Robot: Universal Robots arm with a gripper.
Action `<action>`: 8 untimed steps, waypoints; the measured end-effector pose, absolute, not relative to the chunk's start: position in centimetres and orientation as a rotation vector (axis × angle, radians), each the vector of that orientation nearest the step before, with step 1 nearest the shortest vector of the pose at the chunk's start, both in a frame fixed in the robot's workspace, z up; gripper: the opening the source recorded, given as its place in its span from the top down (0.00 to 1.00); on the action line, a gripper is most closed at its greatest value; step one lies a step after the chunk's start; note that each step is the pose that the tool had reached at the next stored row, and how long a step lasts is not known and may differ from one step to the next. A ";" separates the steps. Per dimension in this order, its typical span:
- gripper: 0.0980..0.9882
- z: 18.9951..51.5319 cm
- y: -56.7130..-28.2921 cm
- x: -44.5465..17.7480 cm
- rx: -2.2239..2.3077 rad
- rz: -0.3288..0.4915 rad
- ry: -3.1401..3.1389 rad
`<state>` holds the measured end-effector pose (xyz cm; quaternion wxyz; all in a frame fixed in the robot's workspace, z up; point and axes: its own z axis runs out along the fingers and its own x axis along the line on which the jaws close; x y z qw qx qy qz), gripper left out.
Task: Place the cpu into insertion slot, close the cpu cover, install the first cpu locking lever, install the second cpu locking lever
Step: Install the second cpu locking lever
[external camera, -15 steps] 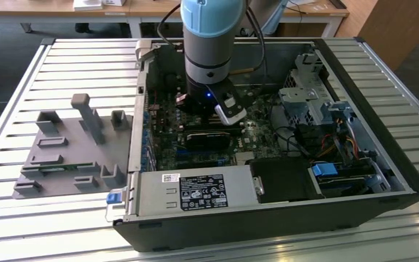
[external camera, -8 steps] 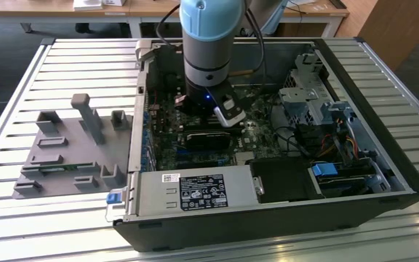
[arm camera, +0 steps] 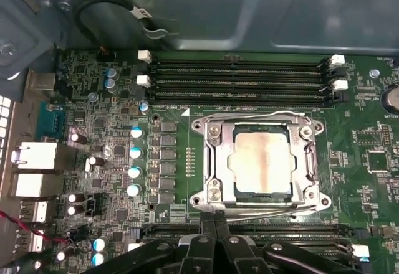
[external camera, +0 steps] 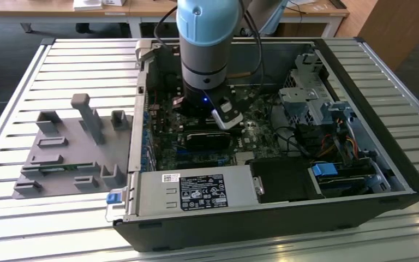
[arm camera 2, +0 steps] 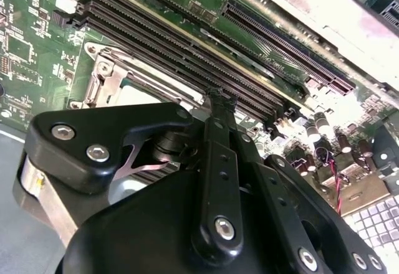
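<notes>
The tool (arm camera: 215, 221), its fingers pressed together on nothing, sits just beside the socket's near edge. Beyond its tip the cover (arm camera: 215, 162) lies flat over the chip (arm camera: 262, 162) in the socket (arm camera: 262, 200). A fingertip slipping off a thin lever could scrape the nearby memory slots (arm camera: 237, 75).

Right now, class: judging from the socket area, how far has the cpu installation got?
Done: the cpu lies in the insertion slot, with the cpu cover down over it. In hand: the hand sits at the socket's edge, holding nothing visible. Whether the thin wire locking levers are latched cannot be told.
</notes>
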<state>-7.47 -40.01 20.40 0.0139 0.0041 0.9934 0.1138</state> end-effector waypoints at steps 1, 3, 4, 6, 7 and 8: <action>0.99 20.3 -40.0 -7.5 0.013 0.357 3.093; 0.99 20.2 -40.0 -7.5 0.012 0.360 3.093; 0.99 20.2 -40.0 -7.5 0.012 0.362 3.093; 0.99 20.0 -40.0 -7.6 0.012 0.364 3.093; 0.99 20.0 -40.0 -7.6 0.011 0.365 3.093; 0.99 19.9 -40.0 -7.6 0.011 0.366 3.092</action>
